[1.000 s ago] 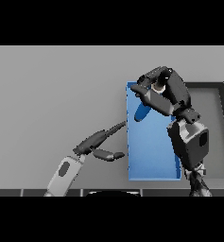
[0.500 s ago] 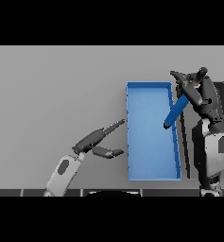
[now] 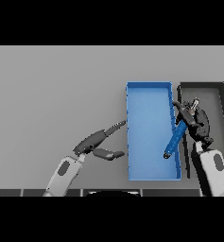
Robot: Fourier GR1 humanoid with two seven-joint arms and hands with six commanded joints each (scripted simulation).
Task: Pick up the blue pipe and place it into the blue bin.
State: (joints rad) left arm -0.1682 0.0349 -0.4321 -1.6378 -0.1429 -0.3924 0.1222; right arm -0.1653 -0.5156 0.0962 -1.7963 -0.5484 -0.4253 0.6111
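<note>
The right hand (image 3: pixel 194 120) grips the blue pipe (image 3: pixel 175 140) slanting over the blue bin's (image 3: pixel 151 86) right wall, so releasing could tip it outside; the left hand (image 3: pixel 97 143) hangs relaxed.

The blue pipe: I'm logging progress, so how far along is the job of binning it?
Done: the blue pipe is picked up, gripped in the right hand. In hand: it hangs tilted over the right side of the blue bin. Left: letting go so it lies inside. The left hand waits open beside the bin.
</note>
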